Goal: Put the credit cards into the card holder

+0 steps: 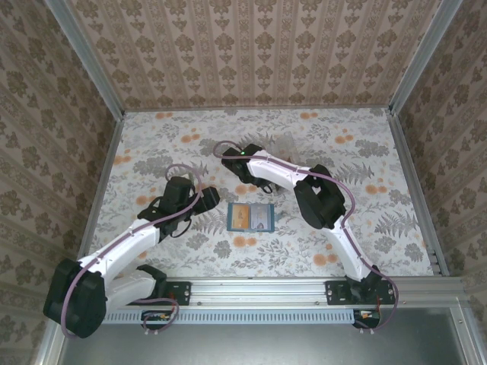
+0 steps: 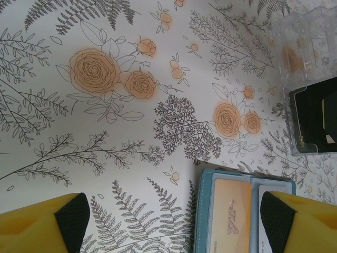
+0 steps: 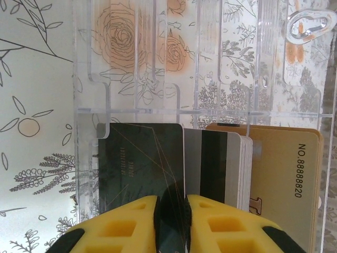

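two arms reach over the flower-printed bench (image 1: 190, 133). the left pincer (image 2: 174, 226) hangs left of the bench's centre. its yellow fingers (image 2: 47, 224) are spread wide and hold nothing; only the bench and part of the card holder show between them.

the card holder (image 1: 251, 218) lies open and flat at about mid-bench, nearer the near edge than the far one, with its teal rim showing all round. a tan card marked vip (image 2: 231, 211) sits in its left half, and the right half looks pale blue.

near the holder's far right corner, and apart from it, a clear acrylic rack (image 3: 210, 79) stands on the bench. the credit cards stand on edge in it, side by side: a dark grey card (image 3: 137, 168), then a pale stack (image 3: 213, 163) showing a black magnetic stripe, then a tan-yellow card (image 3: 284, 174) printed no.88888820.

the right pincer (image 3: 172, 211) is at the rack, nearly closed. its yellow fingers (image 3: 121, 226) sit either side of the dark grey card, closing on that card's nearer edge but not yet gripping it. the other cards are untouched.
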Robot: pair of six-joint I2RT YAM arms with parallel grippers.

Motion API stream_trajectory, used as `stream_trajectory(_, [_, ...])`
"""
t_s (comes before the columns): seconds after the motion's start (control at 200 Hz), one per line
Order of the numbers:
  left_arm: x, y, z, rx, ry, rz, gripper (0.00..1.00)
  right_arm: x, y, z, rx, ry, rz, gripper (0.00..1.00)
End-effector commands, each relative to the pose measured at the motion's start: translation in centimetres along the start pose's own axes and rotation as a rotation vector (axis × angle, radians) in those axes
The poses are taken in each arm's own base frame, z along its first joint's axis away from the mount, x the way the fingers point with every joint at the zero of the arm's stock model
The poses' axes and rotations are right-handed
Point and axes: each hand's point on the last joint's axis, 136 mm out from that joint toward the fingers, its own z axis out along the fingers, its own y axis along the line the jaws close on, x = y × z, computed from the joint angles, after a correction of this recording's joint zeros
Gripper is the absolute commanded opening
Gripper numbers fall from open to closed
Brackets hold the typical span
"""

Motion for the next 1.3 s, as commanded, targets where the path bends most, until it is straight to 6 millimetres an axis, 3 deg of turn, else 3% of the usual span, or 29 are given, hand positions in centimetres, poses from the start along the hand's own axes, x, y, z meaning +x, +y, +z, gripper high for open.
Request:
stream_trajectory(0.0, [0.0,0.2,-0.3,0.005,-0.005,-0.019,0.87,0.0,-1.3,-0.6,0.041,-0.004,-0.028,0.20])
stream_trajectory(0.565, [0.1,0.2,-0.2,0.002,0.008,-0.022,0.87,0.3,-1.3,-2.4,-0.101,0.019,0.032,0.06])
stream_trajectory(0.92, [-0.1,-1.2,0.3,0.048,0.039,-0.014,0.86,0.7,-2.9,-5.5,-0.319,0.007,0.186,0.01])
stream_trajectory(1.085, [-0.3,-2.7,0.8,0.100,0.068,-0.001,0.84,1.5,-3.2,-6.6,-0.464,0.014,0.273,0.00])
stream_trajectory(1.29, [-0.6,-5.3,1.5,0.198,0.116,0.006,0.81,2.1,-2.3,-8.7,-0.815,0.015,0.457,0.00])
